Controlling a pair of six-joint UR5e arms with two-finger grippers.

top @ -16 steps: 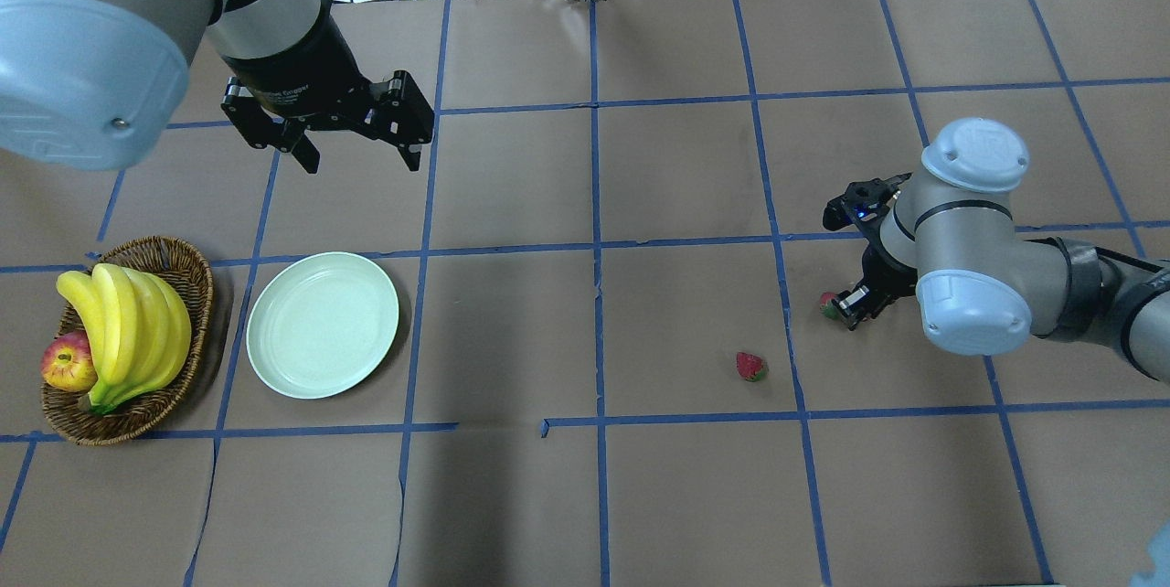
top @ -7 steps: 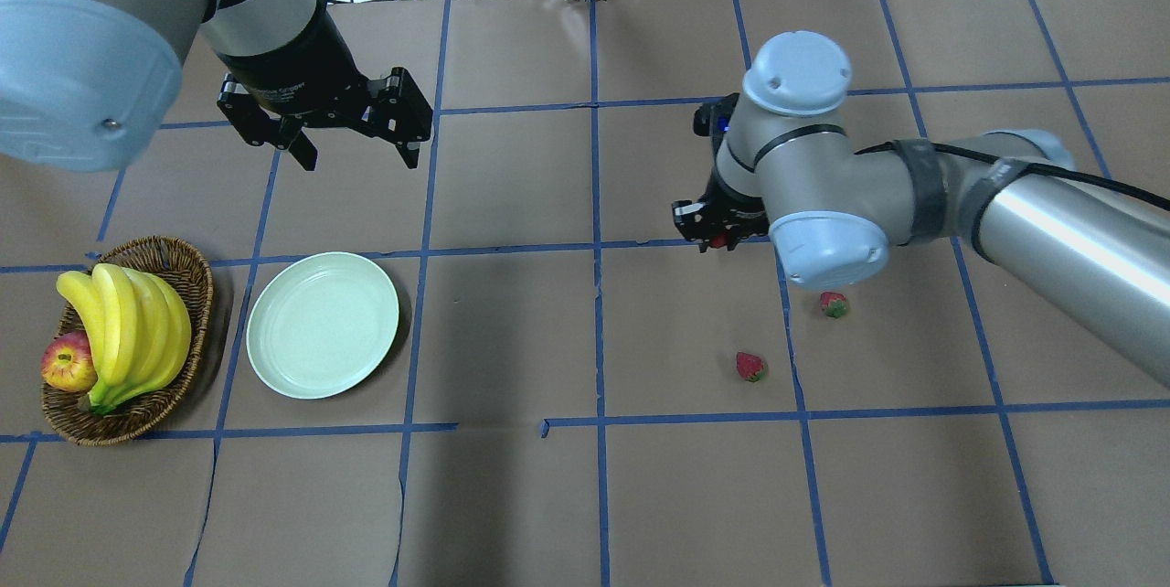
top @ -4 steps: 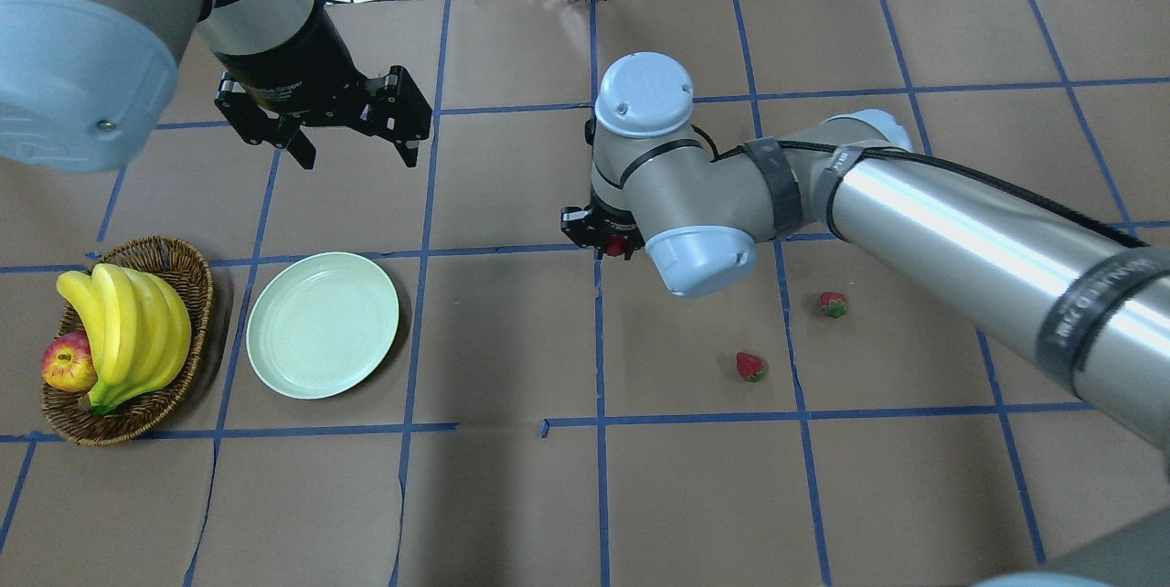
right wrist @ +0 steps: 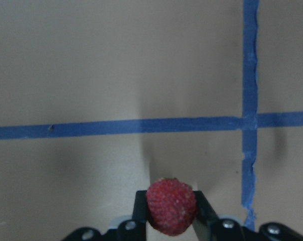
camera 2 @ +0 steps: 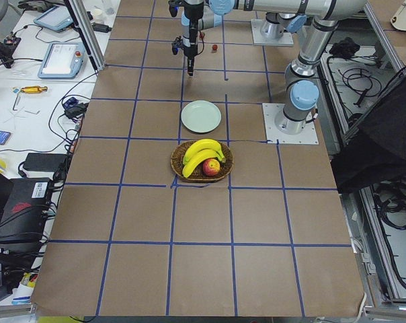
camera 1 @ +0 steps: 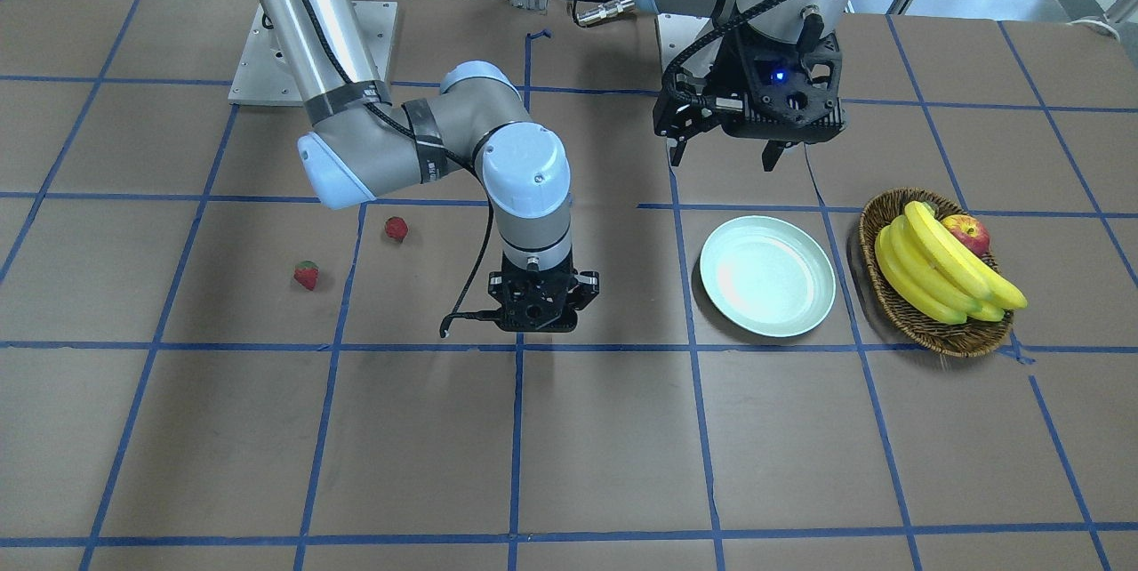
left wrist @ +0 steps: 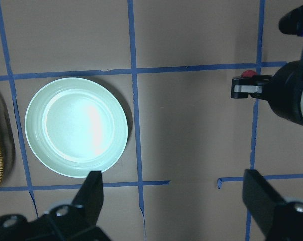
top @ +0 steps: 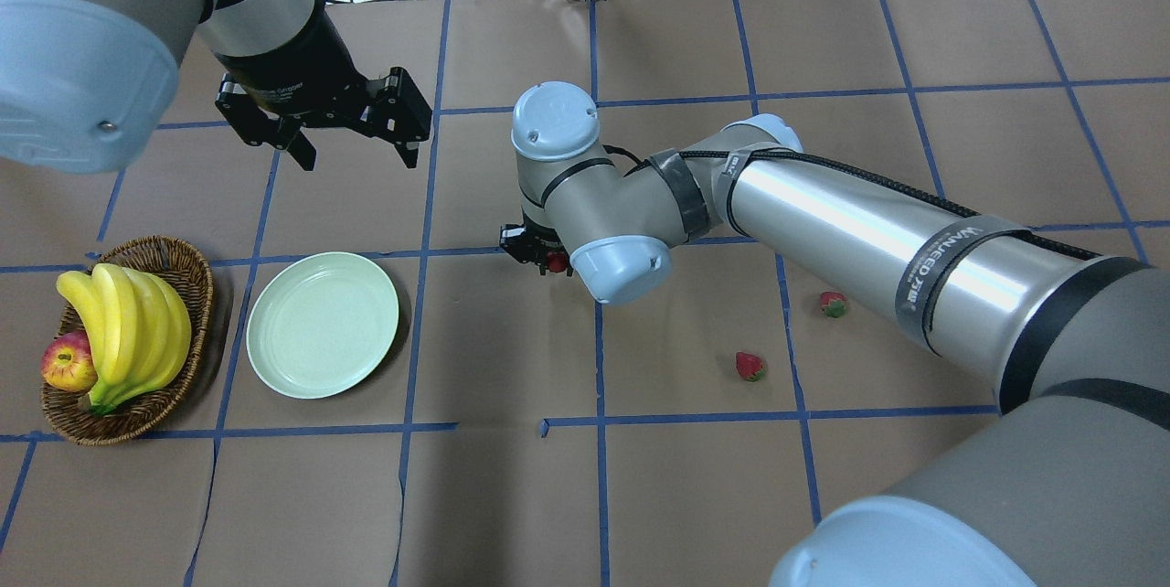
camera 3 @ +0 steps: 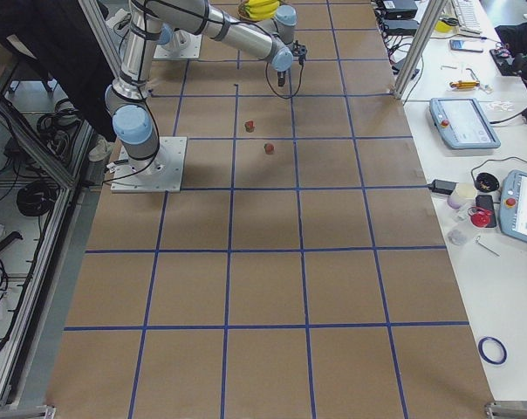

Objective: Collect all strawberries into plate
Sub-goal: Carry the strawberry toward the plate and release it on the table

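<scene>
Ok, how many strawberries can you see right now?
3. One strawberry sits clamped in the right gripper above the table; two strawberries lie apart on the table. The plate holds none.

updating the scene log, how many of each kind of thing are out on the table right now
strawberries: 3, one held in the right gripper
banana bunch: 1
apple: 1
plate: 1
basket: 1
total: 7
</scene>
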